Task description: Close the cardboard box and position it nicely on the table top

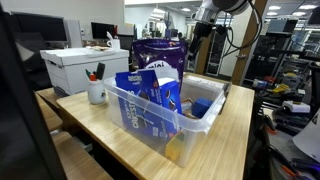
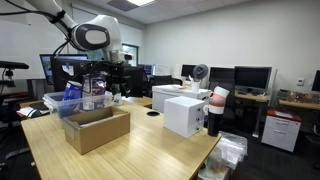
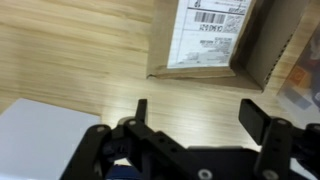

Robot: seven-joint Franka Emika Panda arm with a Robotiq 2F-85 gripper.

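Note:
The cardboard box (image 2: 97, 128) sits on the table top (image 2: 150, 152) with its top open. In the wrist view the box (image 3: 262, 55) lies at the upper right, and a white shipping label (image 3: 212, 30) shows on its inside. My gripper (image 3: 200, 115) hovers over bare wood just short of the box's near edge. It is open, its fingers (image 3: 141, 112) are spread wide, and nothing is between them. In an exterior view the gripper (image 2: 104, 86) hangs above the box's far side.
A clear plastic bin (image 1: 160, 105) of snack packs stands beside the box, with a purple bag (image 1: 160, 55) inside it. A white file box (image 1: 85, 68) and a mug of pens (image 1: 96, 92) sit further along. A white box (image 2: 185, 115) stands on the table and also shows in the wrist view's lower left (image 3: 35, 140).

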